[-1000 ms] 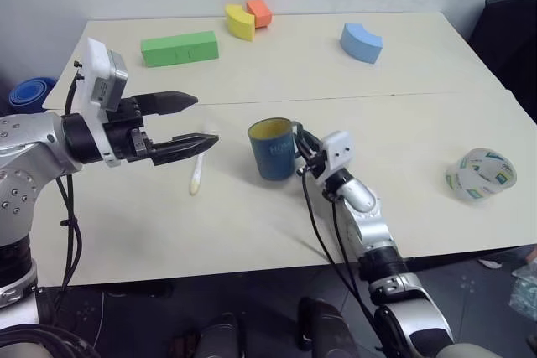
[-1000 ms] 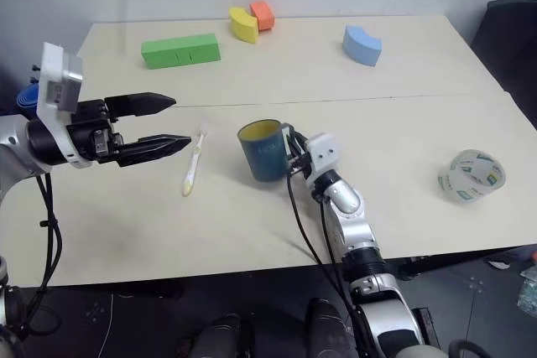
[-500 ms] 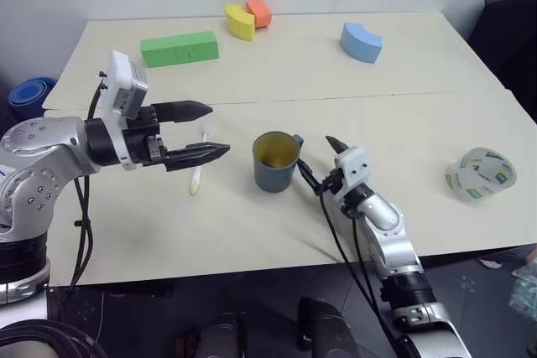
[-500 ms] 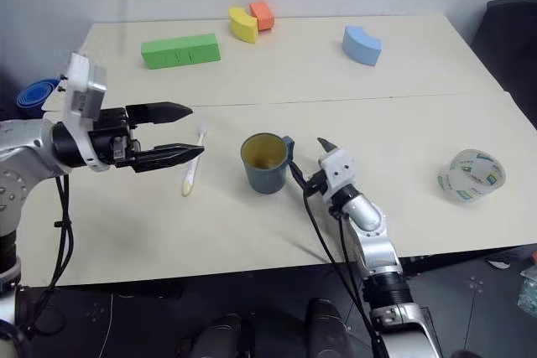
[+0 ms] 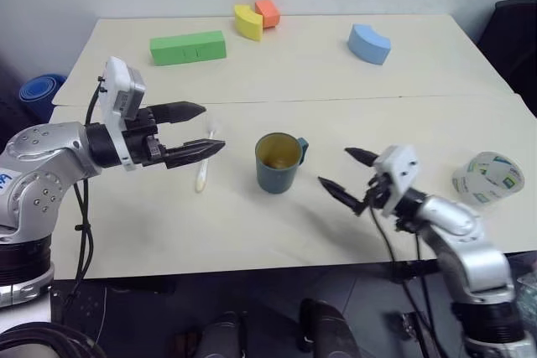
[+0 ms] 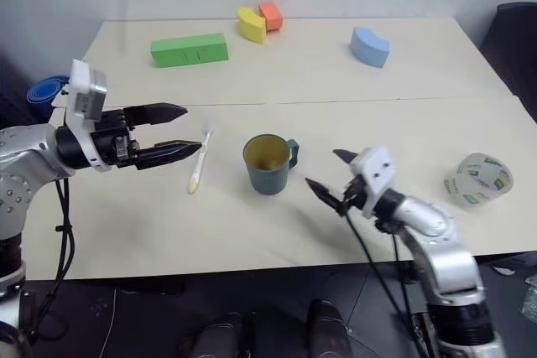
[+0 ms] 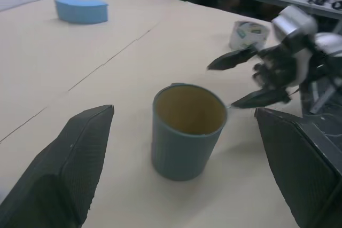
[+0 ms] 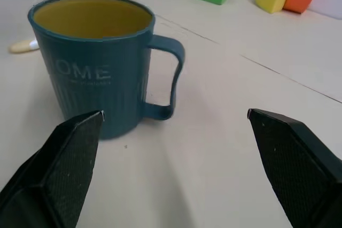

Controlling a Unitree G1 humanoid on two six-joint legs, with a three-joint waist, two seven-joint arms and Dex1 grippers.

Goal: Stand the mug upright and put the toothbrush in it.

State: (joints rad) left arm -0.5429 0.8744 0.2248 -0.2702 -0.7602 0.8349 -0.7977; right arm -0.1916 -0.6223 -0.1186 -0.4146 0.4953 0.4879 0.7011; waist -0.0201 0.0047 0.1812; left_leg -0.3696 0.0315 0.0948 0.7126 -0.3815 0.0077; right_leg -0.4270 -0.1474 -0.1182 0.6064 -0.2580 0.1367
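Note:
The dark teal mug stands upright near the table's middle, yellowish inside, handle toward the right; it also appears in the wrist views as mug and mug. The toothbrush lies flat on the table just left of the mug, its white head pointing away. My left gripper hovers open above and just left of the toothbrush, fingers pointing at the mug. My right gripper is open, off to the mug's right and apart from it, holding nothing.
A clear tape roll lies at the table's right edge. At the back stand a green block, yellow block, orange block and blue curved block. A blue object lies off the table's left edge.
My right gripper opened, let go of the mug by its handle, and drew back to the right. The mug stays upright. My left gripper barely moved.

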